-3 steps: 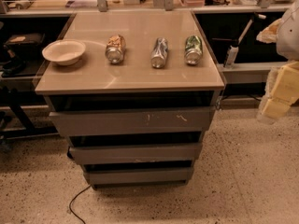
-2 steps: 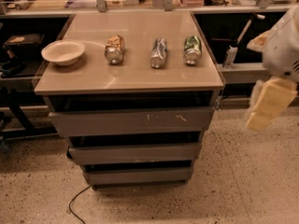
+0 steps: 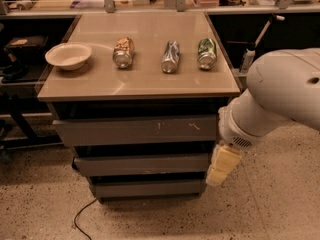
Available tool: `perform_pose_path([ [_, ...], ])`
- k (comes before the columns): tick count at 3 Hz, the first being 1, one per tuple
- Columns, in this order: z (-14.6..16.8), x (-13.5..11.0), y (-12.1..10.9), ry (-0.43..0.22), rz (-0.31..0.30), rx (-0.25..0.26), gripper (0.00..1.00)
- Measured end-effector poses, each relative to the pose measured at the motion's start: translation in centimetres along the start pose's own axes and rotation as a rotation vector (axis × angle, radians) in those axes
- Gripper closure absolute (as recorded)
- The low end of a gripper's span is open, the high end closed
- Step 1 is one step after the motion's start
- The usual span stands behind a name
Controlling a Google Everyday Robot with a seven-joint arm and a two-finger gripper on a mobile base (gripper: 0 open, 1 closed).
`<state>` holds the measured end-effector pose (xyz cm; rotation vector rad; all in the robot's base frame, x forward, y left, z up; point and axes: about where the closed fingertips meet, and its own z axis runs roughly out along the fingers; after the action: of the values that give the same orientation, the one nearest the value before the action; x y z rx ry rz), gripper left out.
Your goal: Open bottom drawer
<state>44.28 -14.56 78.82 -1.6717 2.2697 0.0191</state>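
Since the earlier frames the white arm (image 3: 280,91) has swung in from the right edge and dropped lower, so its cream claw (image 3: 222,165) now hangs against the right side of the drawer stack. It sits level with the right end of the middle drawer (image 3: 142,164), its lower tip just above the right top corner of the bottom drawer (image 3: 148,188). The claw is apart, but it cannot be told whether it touches either front.

The bottom drawer is the narrowest and lowest of the three grey fronts, just above the speckled floor, and it looks shut. Above the middle one is the widest top drawer (image 3: 135,130), marked with white scratches.

On the counter (image 3: 145,84) stand a white bowl (image 3: 68,55) at the left and three cans lying on their sides in a row: a left can (image 3: 123,52), a silver middle can (image 3: 170,56) and a green right can (image 3: 206,53). A dark cable (image 3: 82,216) trails over the floor below.
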Motion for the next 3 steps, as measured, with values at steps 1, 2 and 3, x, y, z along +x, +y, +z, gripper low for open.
perform_pose_path([
  [1,0.0,0.0,0.0,0.000,0.000,0.000,0.00],
  [2,4.1,-0.4,2.5,-0.028,0.039,-0.076,0.00],
  [3,11.8,-2.1,7.0,-0.052,0.055,-0.187,0.00],
])
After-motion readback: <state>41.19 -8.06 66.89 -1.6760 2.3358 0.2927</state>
